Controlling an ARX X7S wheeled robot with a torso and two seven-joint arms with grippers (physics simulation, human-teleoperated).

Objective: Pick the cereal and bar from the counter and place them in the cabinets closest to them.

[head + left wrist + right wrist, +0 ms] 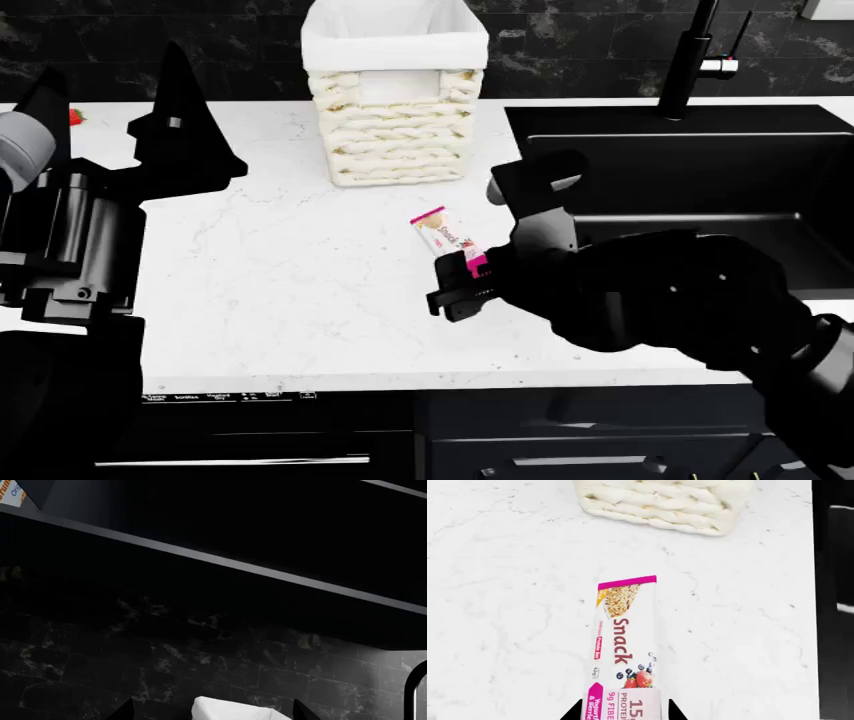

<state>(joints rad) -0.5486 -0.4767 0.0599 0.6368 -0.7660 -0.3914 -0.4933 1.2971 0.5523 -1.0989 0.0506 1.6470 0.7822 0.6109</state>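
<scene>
Bar (624, 650) lies flat on the white countertop (294, 290), in front of the woven basket (394, 120). Right gripper (461, 283) jaws sit on either side of its pink end; can't tell if clamped. Left gripper (114, 110) raised near the dark cabinet shelf (220, 562), jaws apart, empty.
</scene>
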